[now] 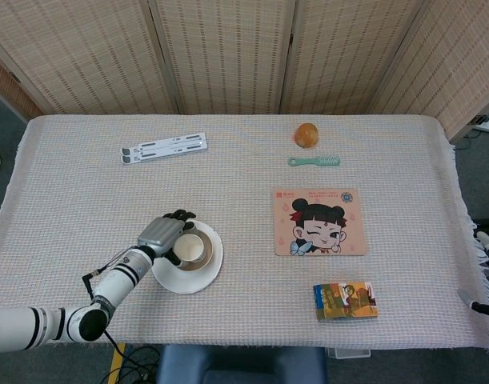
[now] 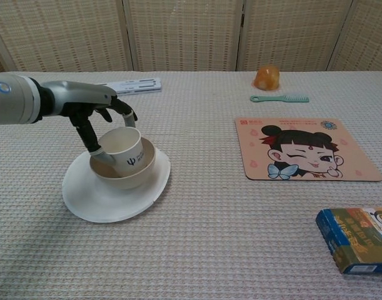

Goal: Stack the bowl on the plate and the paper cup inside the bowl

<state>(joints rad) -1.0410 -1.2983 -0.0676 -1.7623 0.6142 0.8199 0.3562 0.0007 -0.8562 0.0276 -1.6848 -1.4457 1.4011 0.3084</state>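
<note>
A white plate (image 2: 84, 194) (image 1: 206, 276) lies on the cloth at front left, and a cream bowl (image 2: 144, 172) (image 1: 198, 265) sits on it. A white paper cup (image 2: 124, 149) (image 1: 189, 248) with a blue logo stands tilted inside the bowl. My left hand (image 2: 94, 115) (image 1: 160, 235) grips the cup from its left side, thumb low against the cup wall and fingers curled over its rim. The right hand shows at the right edge of the head view.
On the table are a cartoon mat (image 1: 318, 222), a colourful box (image 1: 345, 301) at front right, a green comb (image 1: 314, 162), an orange fruit (image 1: 306, 134) and a white folding stand (image 1: 163, 147) at the back left. Woven screens stand behind the table.
</note>
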